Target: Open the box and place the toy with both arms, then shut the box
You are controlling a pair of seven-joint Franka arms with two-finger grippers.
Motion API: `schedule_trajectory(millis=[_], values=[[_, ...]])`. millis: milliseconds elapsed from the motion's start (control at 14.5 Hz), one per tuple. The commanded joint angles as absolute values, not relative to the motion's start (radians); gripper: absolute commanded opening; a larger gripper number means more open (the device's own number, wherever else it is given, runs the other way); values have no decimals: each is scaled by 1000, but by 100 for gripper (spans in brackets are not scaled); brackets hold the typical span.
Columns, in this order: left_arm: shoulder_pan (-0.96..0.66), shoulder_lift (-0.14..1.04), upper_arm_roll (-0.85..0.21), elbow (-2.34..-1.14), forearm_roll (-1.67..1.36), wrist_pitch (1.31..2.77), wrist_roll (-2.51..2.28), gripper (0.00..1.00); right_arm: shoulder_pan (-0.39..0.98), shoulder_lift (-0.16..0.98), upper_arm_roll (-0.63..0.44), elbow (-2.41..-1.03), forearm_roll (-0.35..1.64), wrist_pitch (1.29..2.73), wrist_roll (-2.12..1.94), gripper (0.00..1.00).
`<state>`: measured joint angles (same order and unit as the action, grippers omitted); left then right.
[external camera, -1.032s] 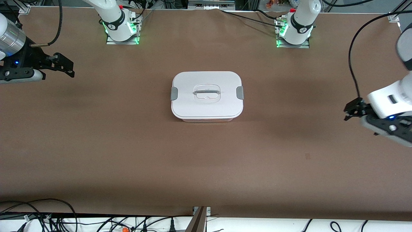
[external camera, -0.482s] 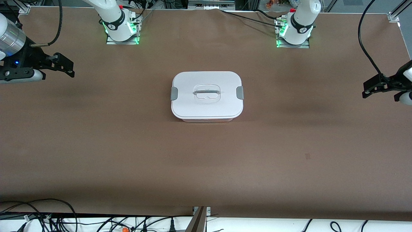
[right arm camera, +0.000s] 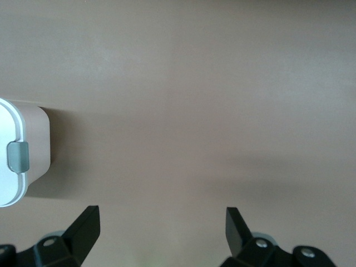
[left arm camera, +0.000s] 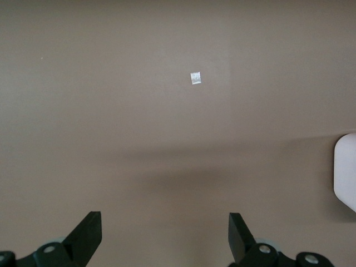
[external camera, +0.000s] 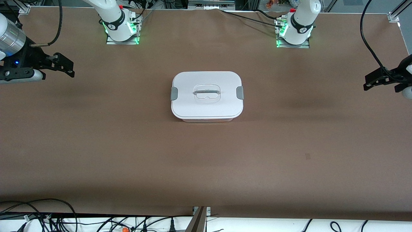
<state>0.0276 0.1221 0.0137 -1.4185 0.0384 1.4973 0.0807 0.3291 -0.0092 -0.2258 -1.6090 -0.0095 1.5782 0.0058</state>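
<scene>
Judging from how things lie, the box sits shut in the middle of the counter, its white lid down and a grey latch showing at each short end, so either the opening has not begun or the closing is already done; I cannot tell which. The left hand hangs over the counter's edge at the left arm's end, its fingers spread wide with nothing between them. The right hand hangs over the right arm's end, well apart from the box, its fingers likewise spread and empty.

If the box is to be opened, each hand would do well to come in level toward the latch on its own side, set one finger under the latch's lower lip and lever outward, both sides together so the box does not slide. The grey handle in the lid's recess looks the natural place to lift from afterward.

The toy is nowhere to be seen; it may be inside the box or off the counter, and the lid hides any answer. The left hand is partly cut off at the front view's border. Each wrist view catches only a corner of the box. A small pale scrap lies on the counter; what it is I cannot make out.
</scene>
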Motion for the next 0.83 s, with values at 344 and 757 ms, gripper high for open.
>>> schedule_trajectory(millis=[344,757], values=[[60,132,9,-1433,-31,1463,9,100,316,-5,-213,-1589,-8,1557,17,100],[55,141,8,-1414,-17,1445,11,100,316,-5,-213,-1589,-8,1557,15,100]])
